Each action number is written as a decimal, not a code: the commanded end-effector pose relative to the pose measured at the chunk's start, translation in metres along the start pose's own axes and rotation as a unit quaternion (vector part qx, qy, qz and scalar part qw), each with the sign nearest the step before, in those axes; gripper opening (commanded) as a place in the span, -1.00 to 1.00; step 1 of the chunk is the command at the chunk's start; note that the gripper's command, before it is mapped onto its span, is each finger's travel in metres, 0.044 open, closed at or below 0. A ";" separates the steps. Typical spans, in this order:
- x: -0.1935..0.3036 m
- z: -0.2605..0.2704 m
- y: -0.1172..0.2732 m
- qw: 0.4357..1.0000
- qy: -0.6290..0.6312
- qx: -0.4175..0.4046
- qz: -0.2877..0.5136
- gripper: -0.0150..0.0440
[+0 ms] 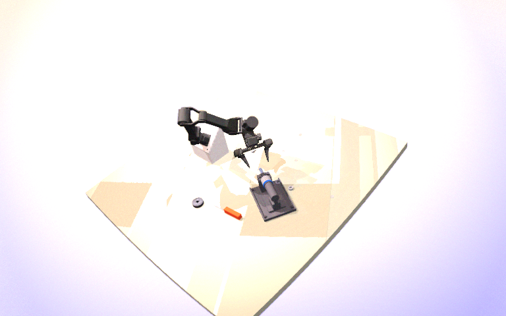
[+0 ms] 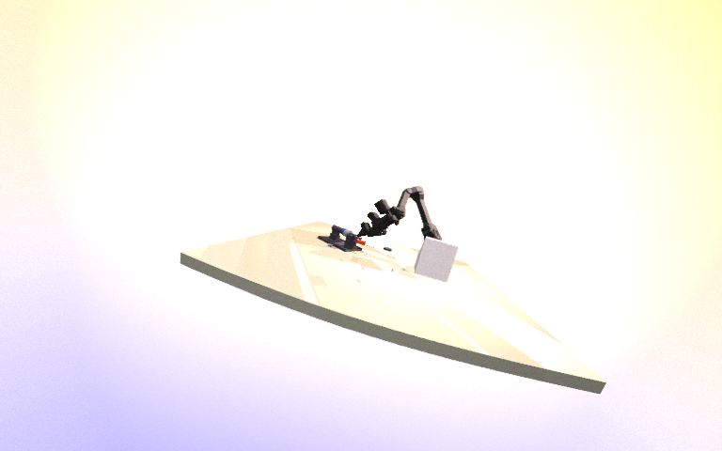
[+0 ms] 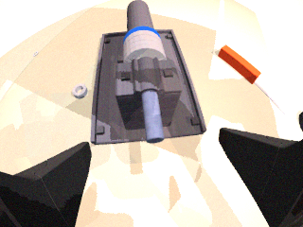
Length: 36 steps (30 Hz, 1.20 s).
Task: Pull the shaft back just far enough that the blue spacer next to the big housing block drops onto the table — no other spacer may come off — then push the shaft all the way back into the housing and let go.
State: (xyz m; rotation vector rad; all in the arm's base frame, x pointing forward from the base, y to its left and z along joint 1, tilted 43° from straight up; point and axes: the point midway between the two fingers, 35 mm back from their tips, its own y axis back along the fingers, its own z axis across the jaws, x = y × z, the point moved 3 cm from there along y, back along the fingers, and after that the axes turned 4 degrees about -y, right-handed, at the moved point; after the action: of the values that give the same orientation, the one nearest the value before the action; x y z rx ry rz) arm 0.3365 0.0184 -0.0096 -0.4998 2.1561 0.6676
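Note:
A blue-grey shaft (image 1: pixel 260 170) (image 3: pixel 152 118) sticks out of the dark support block (image 3: pixel 130 109) toward my gripper. Behind that block, several pale spacers (image 3: pixel 143 44) sit side by side around the shaft line. The blue spacer (image 1: pixel 266 182) (image 2: pixel 344 231) (image 3: pixel 142 28) is beyond them, against the thick dark housing cylinder (image 1: pixel 273 194) (image 3: pixel 138 15). All sit above the dark base plate (image 1: pixel 261 207) (image 3: pixel 105 113). My gripper (image 1: pixel 259 164) (image 3: pixel 156 142) is open and empty, close to the shaft's free end, with its fingers on either side of the shaft line in the wrist view.
An orange-handled screwdriver (image 1: pixel 232 212) (image 2: pixel 361 241) (image 3: pixel 239 64) lies beside the plate. A dark ring (image 1: pixel 197 202) (image 2: pixel 387 248) lies farther off on that side. A small pale ring (image 1: pixel 290 187) (image 3: pixel 80 91) lies at the plate's other side. A pale wedge-shaped box (image 1: pixel 220 147) (image 2: pixel 436 258) stands by the arm's base.

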 end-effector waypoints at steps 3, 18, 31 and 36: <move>0.002 -0.001 0.002 1.000 0.000 0.001 -0.001 1.00; 0.002 0.000 0.002 1.000 0.000 0.001 -0.001 1.00; 0.002 0.000 -0.016 1.000 0.000 0.001 0.001 1.00; 0.002 0.000 -0.025 1.000 0.000 0.001 0.001 1.00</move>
State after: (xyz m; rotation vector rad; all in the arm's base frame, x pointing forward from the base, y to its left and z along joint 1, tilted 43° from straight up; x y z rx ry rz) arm 0.3471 0.0021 -0.0153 -0.4946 2.1516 0.6648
